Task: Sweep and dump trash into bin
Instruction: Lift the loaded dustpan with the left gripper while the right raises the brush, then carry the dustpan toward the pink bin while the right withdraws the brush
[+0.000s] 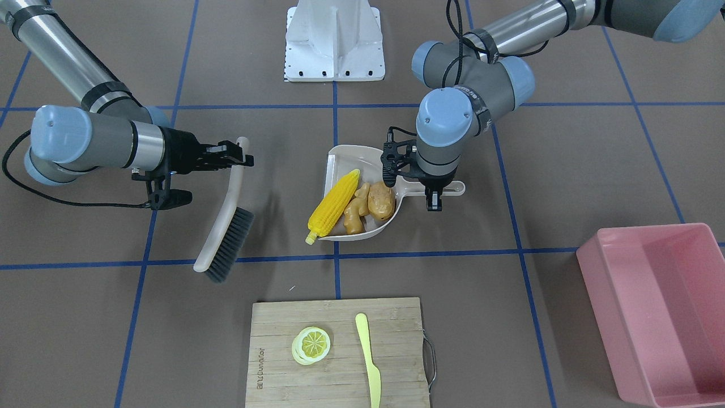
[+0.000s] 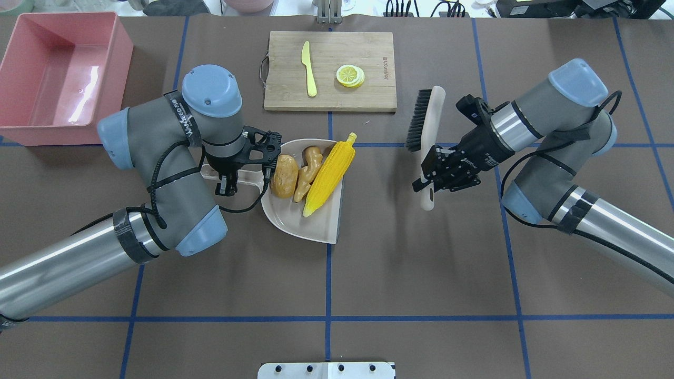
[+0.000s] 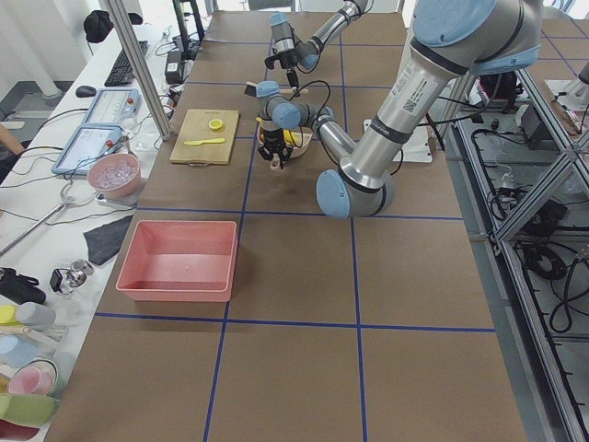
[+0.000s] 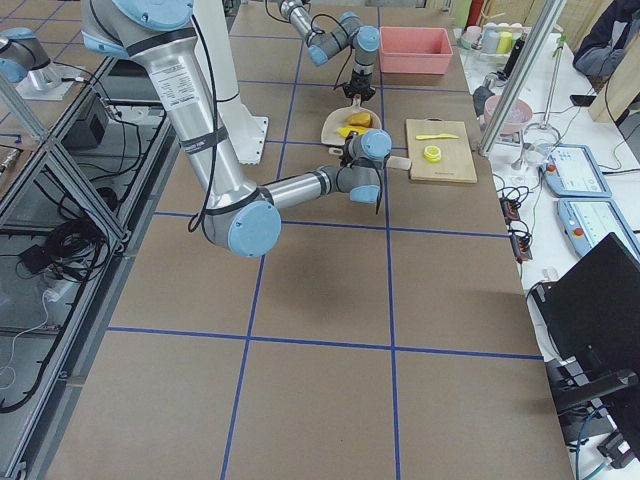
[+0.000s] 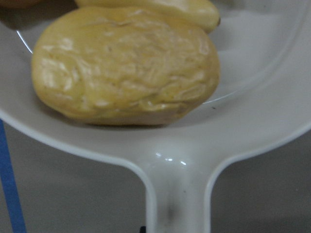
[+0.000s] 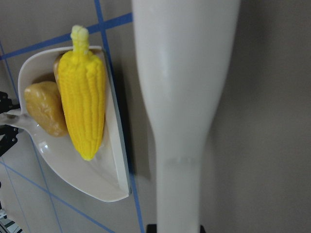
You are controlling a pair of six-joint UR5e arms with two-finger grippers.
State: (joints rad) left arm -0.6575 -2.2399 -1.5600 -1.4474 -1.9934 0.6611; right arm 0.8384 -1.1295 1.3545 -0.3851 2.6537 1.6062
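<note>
Just beside left gripper (image 2: 226, 185), the trash (image 2: 307, 171)

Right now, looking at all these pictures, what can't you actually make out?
Ginger root: right wrist view, mostly hidden behind the corn cob.
Brush bristles: right wrist view, only its pale back shows.
Bin: front view, cut by right and bottom edges.
Left end effector: left wrist view, its hold on the dustpan falls below the bottom edge.
</note>
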